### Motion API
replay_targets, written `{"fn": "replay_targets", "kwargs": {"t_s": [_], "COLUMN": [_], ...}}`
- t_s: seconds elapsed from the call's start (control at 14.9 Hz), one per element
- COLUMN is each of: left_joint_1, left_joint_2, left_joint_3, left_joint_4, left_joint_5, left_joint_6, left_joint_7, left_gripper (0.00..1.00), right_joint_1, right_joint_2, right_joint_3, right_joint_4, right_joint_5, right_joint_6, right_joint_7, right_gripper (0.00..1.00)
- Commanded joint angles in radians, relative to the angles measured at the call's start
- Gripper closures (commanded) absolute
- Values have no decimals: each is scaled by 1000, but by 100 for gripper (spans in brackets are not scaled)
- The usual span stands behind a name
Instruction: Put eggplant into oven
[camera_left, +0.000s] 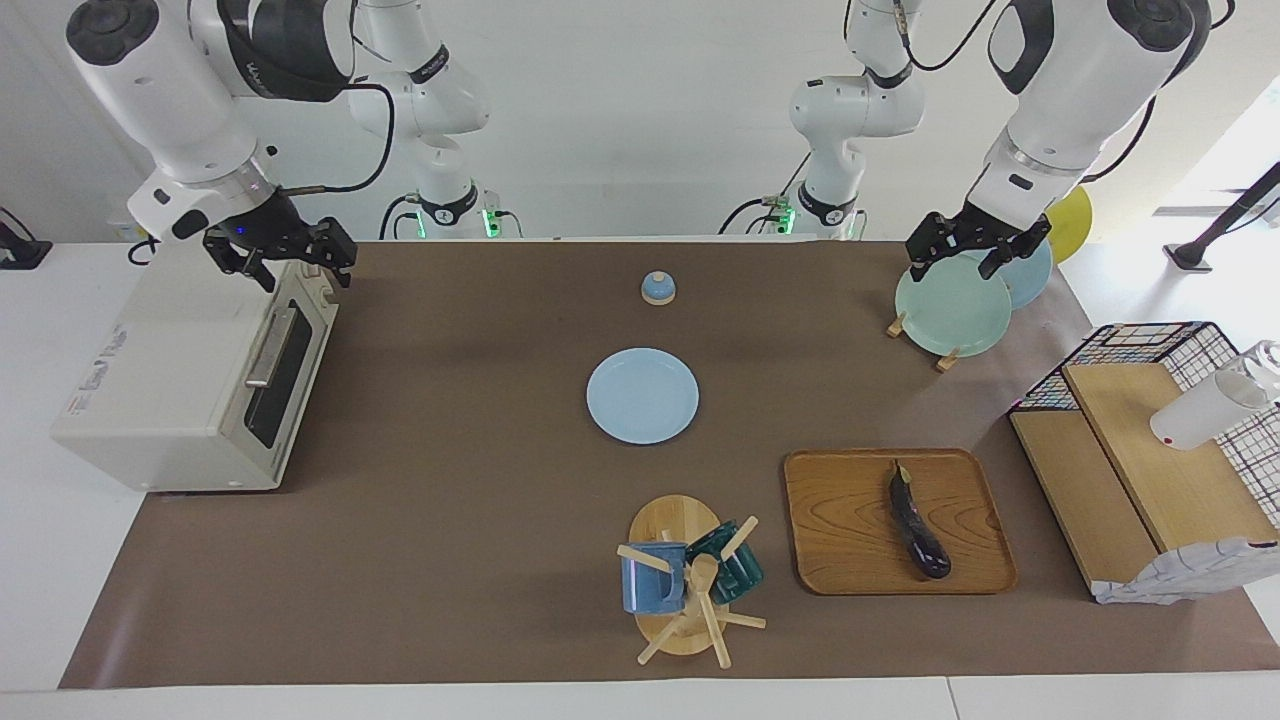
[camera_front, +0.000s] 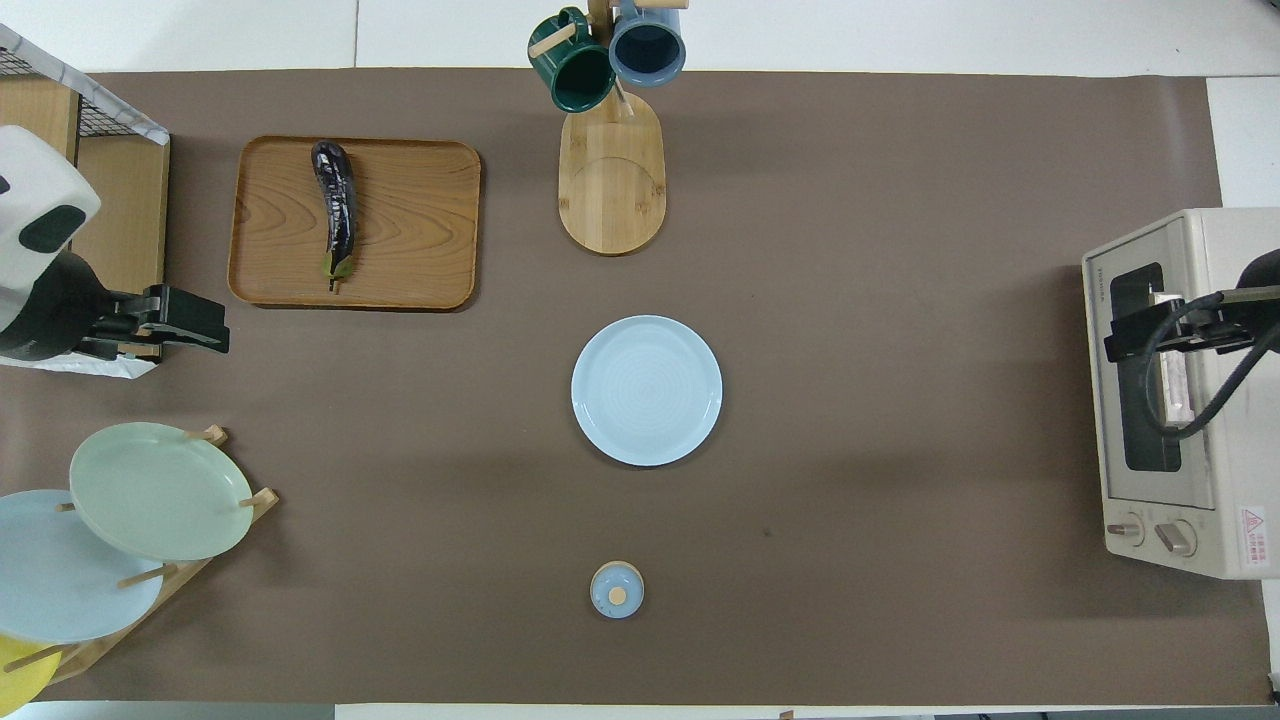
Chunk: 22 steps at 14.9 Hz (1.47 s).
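Both grippers empty, eggplant untouched on its tray.

My left gripper (camera_left: 975, 250), upper right, and right gripper (camera_left: 283, 255), over the shut oven (camera_left: 190, 390), gape wide; the eggplant (camera_left: 918, 521), lower right on the wooden tray (camera_left: 850, 520), looks light, glossy, slippery. I'd pinch mid-body.

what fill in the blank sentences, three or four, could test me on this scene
1. The eggplant lies on a wooden ____.
2. The toaster oven has its door ____.
3. The right gripper hangs open over the ____.
4. The left gripper hangs open over the rack of ____.

Missing words: tray; shut; toaster oven; plates
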Motion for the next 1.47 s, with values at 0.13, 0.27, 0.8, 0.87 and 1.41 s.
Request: {"fn": "replay_targets", "kwargs": {"t_s": [0.13,0.27,0.8,0.87,1.41], "left_joint_1": [-5,-8,0,-1,9], "left_joint_2": [-24,-26,30,76,509], "left_joint_3": [5,6,5,5,8], "left_joint_4": [-24,-24,16,62,265], "left_joint_5": [15,12,6,6,20], "left_joint_6": [11,23,89,86,294], "left_joint_7": [9,7,1,0,61], "left_gripper": [0,0,0,0,0], "right_joint_1": [1,1,3,4,-7], "right_joint_2": [-13,-13,-14,-14,-74], "right_joint_3": [-5,-5,-4,-4,-10], "right_joint_4": [-5,-5,-6,-3,-161], "right_joint_5": [27,27,27,27,11], "right_joint_6": [-14,-14,-37,-35,127], "right_joint_7": [15,15,7,12,-53], "right_gripper": [0,0,0,0,100]}}
